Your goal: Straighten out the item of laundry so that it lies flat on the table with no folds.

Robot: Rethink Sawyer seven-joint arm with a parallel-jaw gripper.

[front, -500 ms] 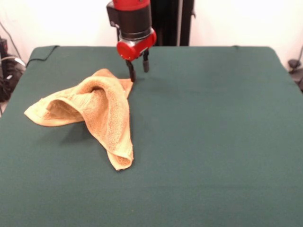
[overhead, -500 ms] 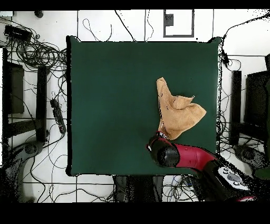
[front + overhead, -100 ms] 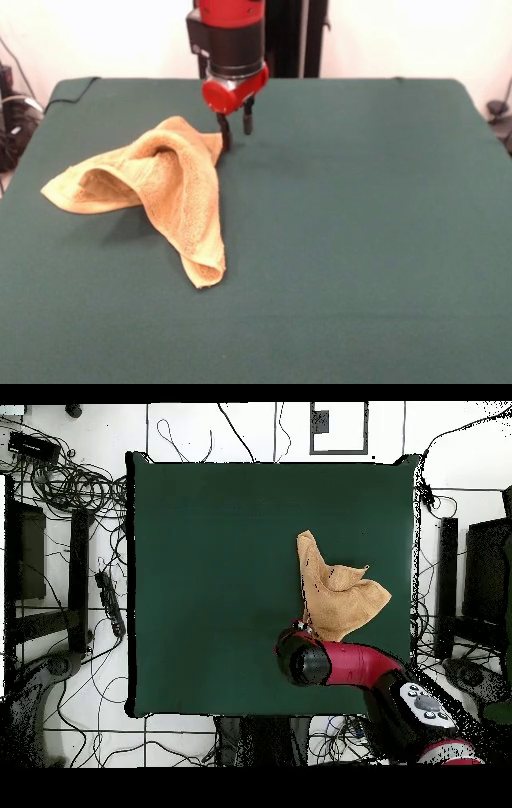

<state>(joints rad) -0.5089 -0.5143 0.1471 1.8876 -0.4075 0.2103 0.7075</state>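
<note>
The towel [image 3: 156, 188] sits bunched on the table [image 3: 368, 240], humped and folded over itself, its long axis running from the far corner by the gripper [image 3: 236, 132] down to the near tip. The fingers are apart, straddling nothing, right at that corner. Risk: a shallow pinch slips off, or drags the folds along.

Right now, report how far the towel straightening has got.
Nothing is done: the orange-tan towel lies crumpled in raised folds on the green table. In hand: the open end effector sits at the towel's far corner, one finger at its edge, not gripping. Left: grasp that corner and spread the towel flat.
</note>
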